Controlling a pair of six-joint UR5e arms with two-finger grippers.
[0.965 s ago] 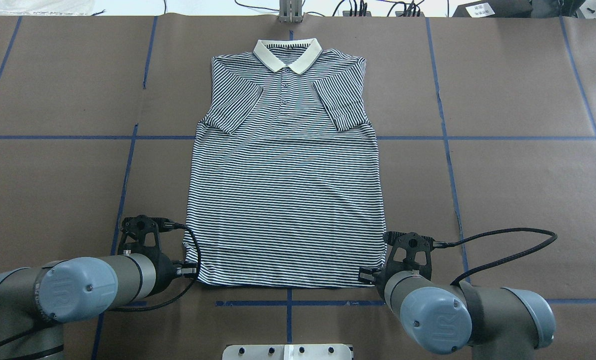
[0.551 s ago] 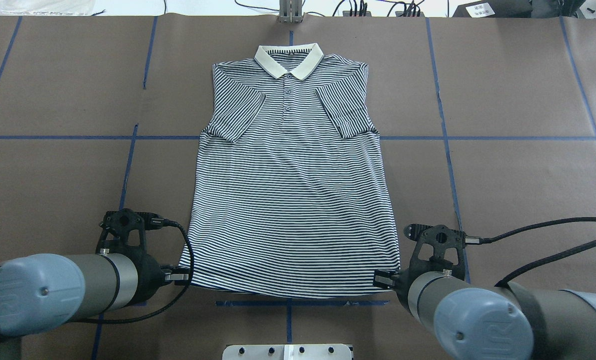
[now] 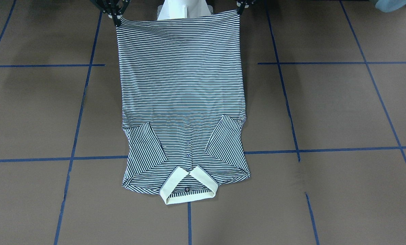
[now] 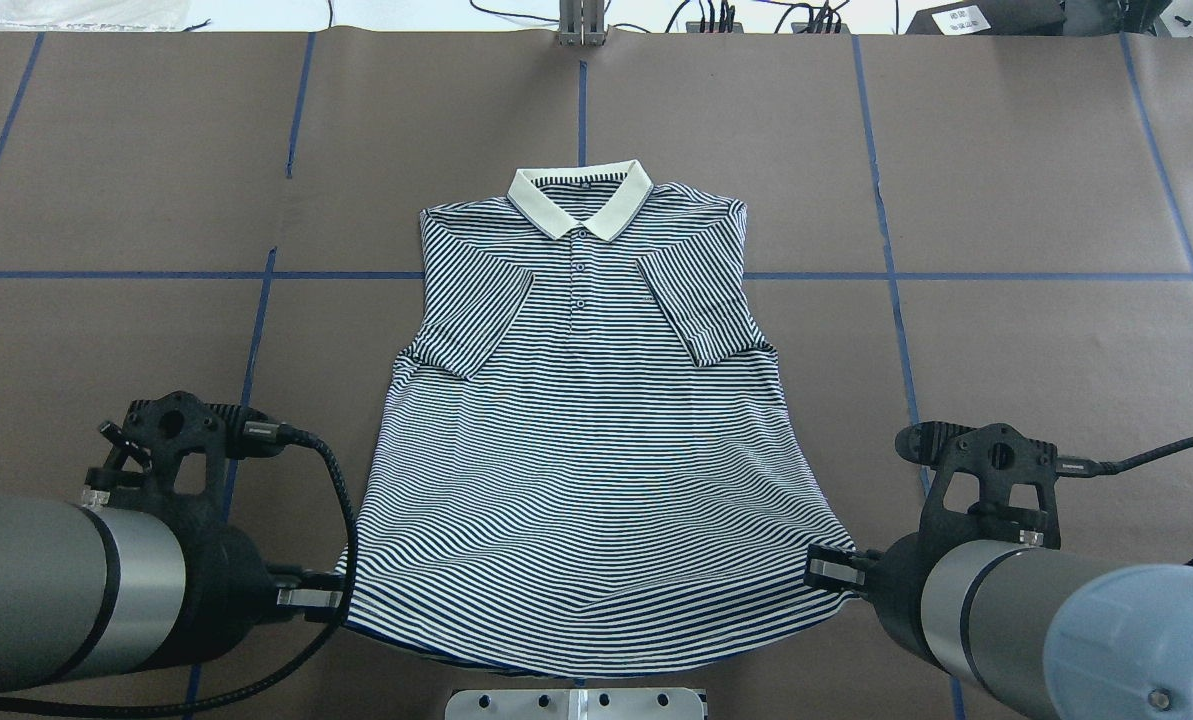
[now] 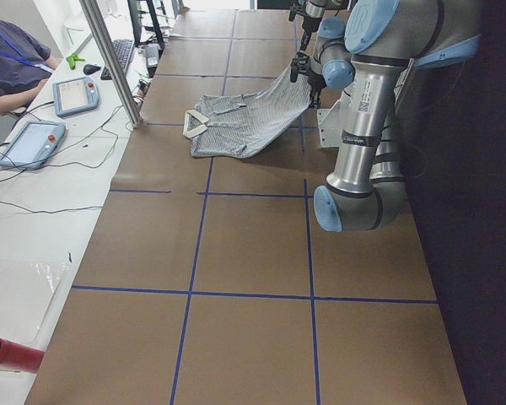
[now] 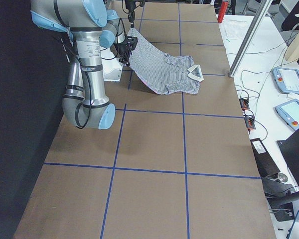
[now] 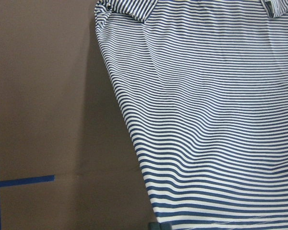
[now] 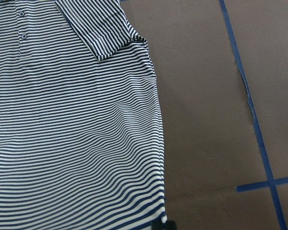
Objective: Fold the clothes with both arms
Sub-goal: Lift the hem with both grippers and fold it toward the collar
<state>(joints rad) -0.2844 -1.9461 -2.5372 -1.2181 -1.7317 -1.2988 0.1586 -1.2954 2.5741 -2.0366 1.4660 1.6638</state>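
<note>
The striped polo shirt (image 4: 586, 450) lies face up on the brown table, its cream collar (image 4: 579, 198) far from the robot and both sleeves folded in over the chest. My left gripper (image 4: 331, 598) is shut on the hem's left corner. My right gripper (image 4: 828, 572) is shut on the hem's right corner. The hem hangs stretched between them above the table, while the chest and collar rest on it. In the front-facing view the shirt (image 3: 182, 85) runs up to the left gripper (image 3: 238, 10) and the right gripper (image 3: 117, 20). Both wrist views show striped cloth (image 7: 206, 120) (image 8: 72, 134).
The white pedestal base (image 3: 182, 8) stands behind the raised hem. A metal plate (image 4: 576, 702) sits at the table's near edge and a metal post (image 4: 581, 25) at its far edge. Blue tape lines (image 4: 256, 330) grid the brown cover. Tablets (image 5: 74, 93) lie on a side bench.
Both grippers have drawn back toward the robot, risen and spread apart. The shirt has slid toward the robot with them, and its hem now hangs raised.
</note>
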